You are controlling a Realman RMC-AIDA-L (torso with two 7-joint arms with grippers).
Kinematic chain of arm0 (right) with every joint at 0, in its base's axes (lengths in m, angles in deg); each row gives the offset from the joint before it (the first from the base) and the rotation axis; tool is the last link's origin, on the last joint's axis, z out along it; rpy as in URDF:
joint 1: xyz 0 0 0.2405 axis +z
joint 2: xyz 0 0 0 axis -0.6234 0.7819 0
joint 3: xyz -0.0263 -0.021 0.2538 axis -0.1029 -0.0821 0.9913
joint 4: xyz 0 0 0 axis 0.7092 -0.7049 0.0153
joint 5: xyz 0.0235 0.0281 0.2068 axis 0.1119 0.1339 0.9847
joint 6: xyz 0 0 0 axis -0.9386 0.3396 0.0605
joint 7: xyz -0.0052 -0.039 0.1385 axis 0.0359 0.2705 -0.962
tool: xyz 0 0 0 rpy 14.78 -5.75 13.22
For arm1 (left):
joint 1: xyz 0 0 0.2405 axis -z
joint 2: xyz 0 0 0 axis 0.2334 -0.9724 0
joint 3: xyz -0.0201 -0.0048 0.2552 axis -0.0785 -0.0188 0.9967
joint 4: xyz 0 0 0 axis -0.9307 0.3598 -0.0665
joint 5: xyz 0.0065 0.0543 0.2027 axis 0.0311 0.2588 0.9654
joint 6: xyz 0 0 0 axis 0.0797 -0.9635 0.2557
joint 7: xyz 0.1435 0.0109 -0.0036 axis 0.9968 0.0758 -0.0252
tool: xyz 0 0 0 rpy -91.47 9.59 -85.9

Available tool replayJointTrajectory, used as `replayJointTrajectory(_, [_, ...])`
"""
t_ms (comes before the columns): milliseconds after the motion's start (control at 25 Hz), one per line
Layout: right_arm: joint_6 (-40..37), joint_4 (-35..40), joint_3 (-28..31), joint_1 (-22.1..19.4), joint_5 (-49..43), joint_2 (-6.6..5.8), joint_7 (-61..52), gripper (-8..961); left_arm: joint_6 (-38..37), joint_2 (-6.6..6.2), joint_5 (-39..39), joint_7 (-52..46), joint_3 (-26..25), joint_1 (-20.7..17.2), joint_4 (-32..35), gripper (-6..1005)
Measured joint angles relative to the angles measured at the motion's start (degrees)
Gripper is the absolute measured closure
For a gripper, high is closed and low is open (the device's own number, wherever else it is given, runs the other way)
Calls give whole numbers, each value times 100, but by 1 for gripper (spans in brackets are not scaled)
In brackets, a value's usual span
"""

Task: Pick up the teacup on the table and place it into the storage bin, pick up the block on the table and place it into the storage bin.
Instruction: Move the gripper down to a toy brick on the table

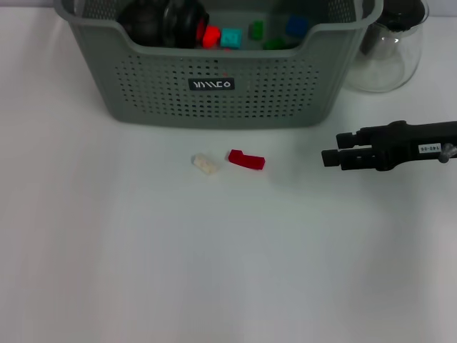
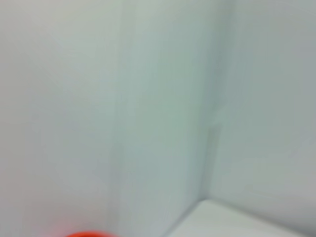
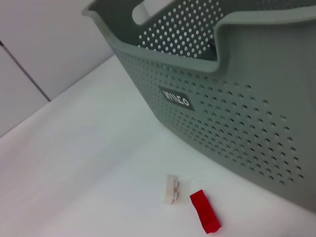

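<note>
A red block (image 1: 246,159) (image 3: 205,211) and a small cream block (image 1: 205,163) (image 3: 171,189) lie side by side on the white table, just in front of the grey-green storage bin (image 1: 214,86) (image 3: 247,123). My right gripper (image 1: 330,148) hovers to the right of the red block, pointing at it, open and holding nothing. A dark rounded object (image 1: 163,21) sits in the bin's left part; I cannot tell whether it is the teacup. No teacup stands on the table. My left gripper is out of view.
Inside the bin lie red (image 1: 211,36), cyan (image 1: 230,37), green (image 1: 255,30) and blue (image 1: 296,26) blocks. A clear glass carafe (image 1: 389,61) stands right of the bin. The left wrist view shows pale walls and a red-orange object at the bottom edge.
</note>
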Motion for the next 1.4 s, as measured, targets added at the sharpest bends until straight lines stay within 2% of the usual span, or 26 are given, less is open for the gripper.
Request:
replayJointTrajectory(80, [-1, 0, -2, -8, 0, -3, 0, 278, -644, 28, -523, 236, -151, -205, 234, 174])
replayJointTrajectory(200, [-14, 0, 1, -22, 0, -16, -6, 278, -1570, 63, -908, 429, -128, -454, 348, 138])
replayJointTrajectory(320, [-13, 0, 4, -39, 0, -23, -23, 278, -2199, 74, -693, 497, 220, -641, 195, 139])
replayJointTrajectory(440, [-2, 0, 3, -53, 1, -20, -33, 278, -2312, 87, 9, 459, 721, -772, -61, 139])
replayJointTrajectory(640, [9, 0, -9, -61, -5, -6, -42, 278, -1958, 111, 1265, 165, 1354, -789, -658, 140])
replayJointTrajectory(920, [10, -43, 5, -62, -9, -13, -47, 278, -591, 113, 2575, -510, 2232, -737, -1384, 141])
replayJointTrajectory(1160, [10, -51, 6, -51, -9, -10, -53, 278, 258, 113, 3159, -1089, 3021, -578, -1903, 142])
replayJointTrajectory(1400, [18, -54, 6, -48, -9, -4, -49, 277, 693, 113, 3447, -1564, 3410, -483, -2081, 143])
